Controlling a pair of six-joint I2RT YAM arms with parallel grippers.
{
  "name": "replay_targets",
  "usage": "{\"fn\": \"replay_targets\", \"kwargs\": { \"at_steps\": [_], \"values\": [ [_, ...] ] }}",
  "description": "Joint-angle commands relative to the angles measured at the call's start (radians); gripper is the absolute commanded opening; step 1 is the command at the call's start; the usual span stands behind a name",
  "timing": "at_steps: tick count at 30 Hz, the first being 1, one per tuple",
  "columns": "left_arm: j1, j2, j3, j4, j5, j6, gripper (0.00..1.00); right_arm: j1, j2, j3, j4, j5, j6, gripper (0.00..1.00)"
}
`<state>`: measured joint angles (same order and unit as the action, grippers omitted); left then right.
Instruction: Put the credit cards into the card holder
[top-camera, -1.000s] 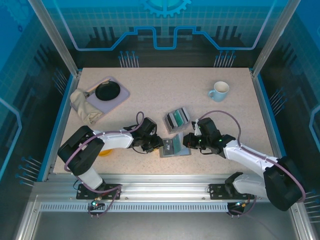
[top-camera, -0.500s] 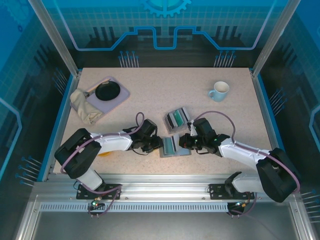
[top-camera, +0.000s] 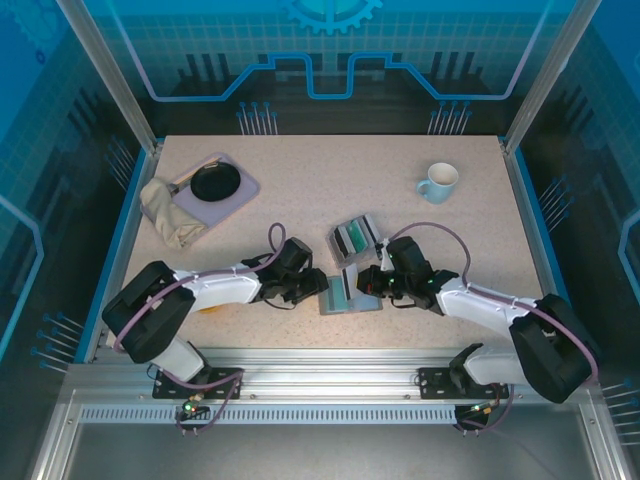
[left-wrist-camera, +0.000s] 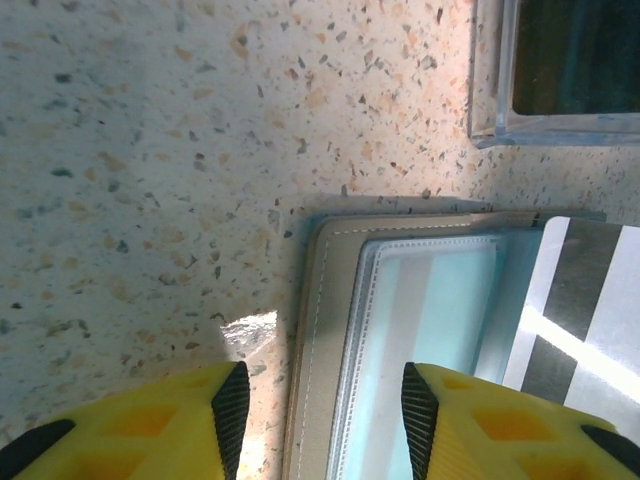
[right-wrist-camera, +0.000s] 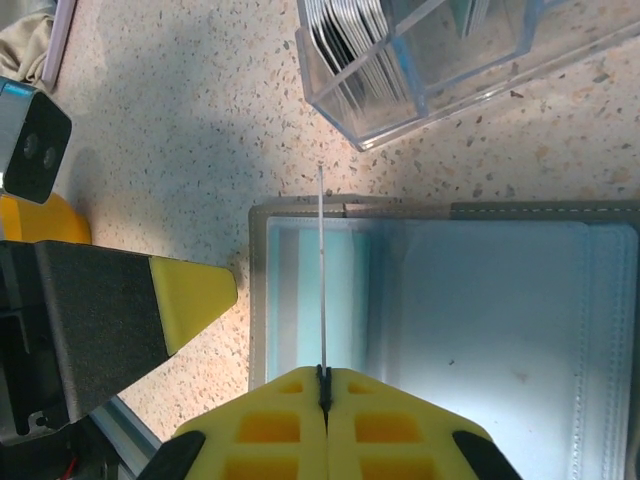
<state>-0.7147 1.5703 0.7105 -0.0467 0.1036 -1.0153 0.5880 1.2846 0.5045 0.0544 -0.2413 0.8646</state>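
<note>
Grey card holder (right-wrist-camera: 480, 300) lies spread while our right gripper (right-wrist-camera: 323, 376) pinches a credit card (right-wrist-camera: 321, 270) edge-on for slotting, left gripper (left-wrist-camera: 320, 398) parted.

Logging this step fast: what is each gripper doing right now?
Left gripper: open, holding nothing, straddling the card holder's edge.
Right gripper: shut on a credit card, edge-on over the card holder.

Card holder (top-camera: 350, 294) lies open at the table's (top-camera: 320, 160) near middle, slotted box (top-camera: 356, 238) just behind it. Left gripper (left-wrist-camera: 318, 400) flanks its left edge; from the right, the right gripper (right-wrist-camera: 322, 378) has a credit card (right-wrist-camera: 321, 270) on edge over it. Mug (top-camera: 438, 182) back right, tray (top-camera: 215, 187) and cloth (top-camera: 165, 215) back left.
</note>
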Motion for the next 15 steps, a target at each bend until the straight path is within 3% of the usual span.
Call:
{"fn": "replay_targets", "kwargs": {
  "at_steps": [1,7,15],
  "values": [
    [-0.008,0.042,0.007,0.028,0.041,0.018,0.47,-0.010,0.013,-0.032,0.043,0.021,0.024,0.06],
    [-0.012,0.086,0.016,0.039,0.062,0.015,0.47,-0.013,0.020,-0.063,0.059,0.027,0.030,0.06],
    [-0.013,0.111,0.022,0.033,0.065,0.017,0.36,-0.008,0.028,-0.093,0.091,0.019,0.055,0.06]
  ]
}}
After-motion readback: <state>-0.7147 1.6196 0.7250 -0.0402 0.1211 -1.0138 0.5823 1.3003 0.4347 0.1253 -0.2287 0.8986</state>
